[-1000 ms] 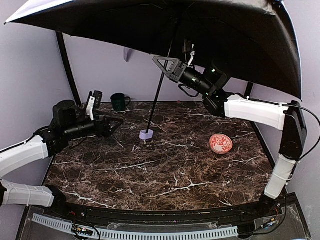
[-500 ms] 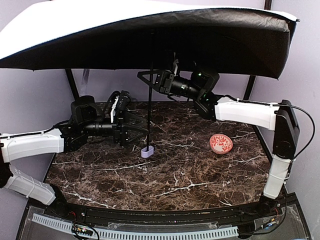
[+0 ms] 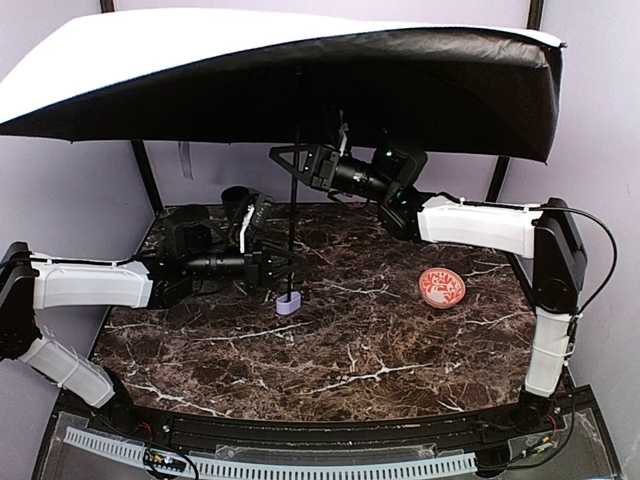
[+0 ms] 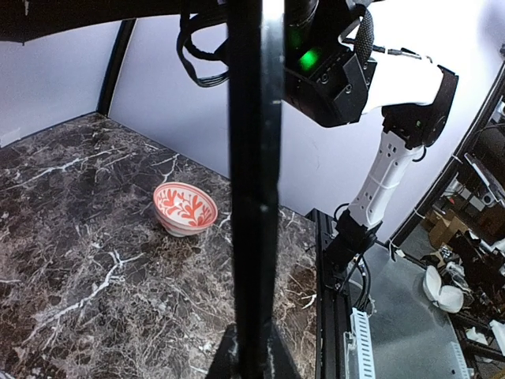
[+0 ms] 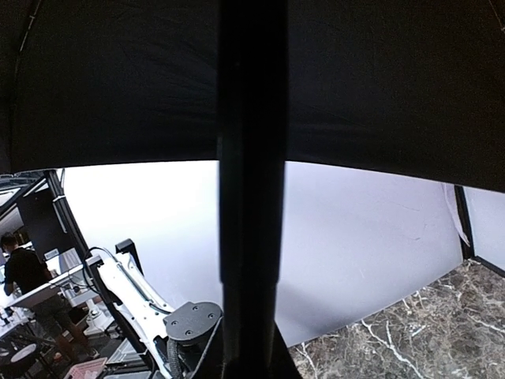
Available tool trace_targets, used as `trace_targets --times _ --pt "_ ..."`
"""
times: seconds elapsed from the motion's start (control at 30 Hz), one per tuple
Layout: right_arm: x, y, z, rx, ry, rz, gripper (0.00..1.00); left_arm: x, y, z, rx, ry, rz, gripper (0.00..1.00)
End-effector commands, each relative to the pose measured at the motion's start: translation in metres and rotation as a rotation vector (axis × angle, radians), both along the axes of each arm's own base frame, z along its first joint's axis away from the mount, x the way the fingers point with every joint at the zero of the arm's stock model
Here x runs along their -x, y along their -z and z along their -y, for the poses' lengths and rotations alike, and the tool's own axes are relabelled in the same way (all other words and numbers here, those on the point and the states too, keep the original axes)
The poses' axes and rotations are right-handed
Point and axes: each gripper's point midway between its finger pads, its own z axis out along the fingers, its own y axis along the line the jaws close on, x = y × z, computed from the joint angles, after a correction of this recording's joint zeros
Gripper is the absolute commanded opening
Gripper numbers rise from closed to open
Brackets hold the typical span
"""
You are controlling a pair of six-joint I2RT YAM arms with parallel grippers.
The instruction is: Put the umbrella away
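A: Entry: where is the umbrella [image 3: 300, 95]?

B: Open and held upright. The canopy [image 3: 150, 70] spreads over both arms, pale side up and black lining down. The shaft [image 3: 296, 215] runs vertically, and the lavender handle [image 3: 289, 303] hangs at its foot above the dark marbled worktop [image 3: 350, 345], left of centre.

A: Left gripper [image 3: 288, 263]?

B: Closed tight around the lower shaft, just above the handle. Its arm reaches in low from the left. In the left wrist view the shaft runs straight up the middle of the frame, with the gripper's dark base around its foot.

A: Right gripper [image 3: 292, 160]?

B: Also clamped on the shaft, higher up and close under the canopy, with its arm reaching in from the right. In the right wrist view the shaft fills the centre of the frame, with black lining above it.

A: Do the two grippers touch?

B: No. A bare length of shaft shows between them.

A: Anything on the worktop?

B: A red-patterned bowl [image 3: 441, 287] on the right side, well apart from the handle and upright.
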Motion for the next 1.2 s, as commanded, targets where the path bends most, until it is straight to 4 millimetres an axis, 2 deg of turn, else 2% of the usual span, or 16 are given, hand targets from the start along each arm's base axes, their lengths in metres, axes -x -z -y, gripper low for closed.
trace_targets --times 0.0,0.07,0.1,0.17,0.23,0.3,0.53,0.67,0.83,0.97,1.03,1.17 --pt "-0.001 -0.045 0.016 -0.09 0.114 0.074 0.2 -0.008 -0.012 -0.004 0.028 -0.077 0.028 0.0" --pt "-0.017 -0.046 0.021 -0.078 0.226 0.049 0.45 -0.018 -0.009 -0.008 0.012 -0.15 0.02 0.0" --pt "-0.027 -0.048 0.028 -0.08 0.301 0.026 0.55 -0.023 -0.007 -0.012 0.0 -0.197 0.016 0.0" --pt "-0.038 -0.057 0.045 -0.123 0.422 0.018 0.64 -0.028 -0.007 -0.016 -0.021 -0.245 0.042 0.0" --pt "-0.044 -0.066 0.059 -0.152 0.512 0.027 0.67 -0.03 -0.006 -0.019 -0.046 -0.271 0.067 0.0" --pt "-0.054 -0.072 0.066 -0.174 0.577 0.021 0.68 -0.032 -0.004 -0.021 -0.067 -0.297 0.089 0.0" --pt "-0.084 -0.082 0.063 -0.224 0.639 -0.065 0.66 -0.034 0.003 -0.023 -0.1 -0.328 0.107 0.0" --pt "-0.086 -0.092 0.056 -0.249 0.612 -0.054 0.68 -0.032 0.003 -0.021 -0.102 -0.314 0.11 0.0" --pt "-0.094 -0.084 0.048 -0.233 0.609 -0.071 0.69 -0.03 -0.001 -0.019 -0.092 -0.297 0.124 0.0" --pt "-0.097 -0.086 0.042 -0.227 0.604 -0.051 0.7 -0.03 0.001 -0.018 -0.105 -0.292 0.12 0.0" --pt "-0.101 -0.084 0.043 -0.233 0.62 -0.058 0.66 -0.03 0.001 -0.018 -0.1 -0.291 0.117 0.0" --pt "-0.101 -0.086 0.045 -0.257 0.628 -0.057 0.51 -0.029 0.001 -0.017 -0.102 -0.288 0.121 0.0"
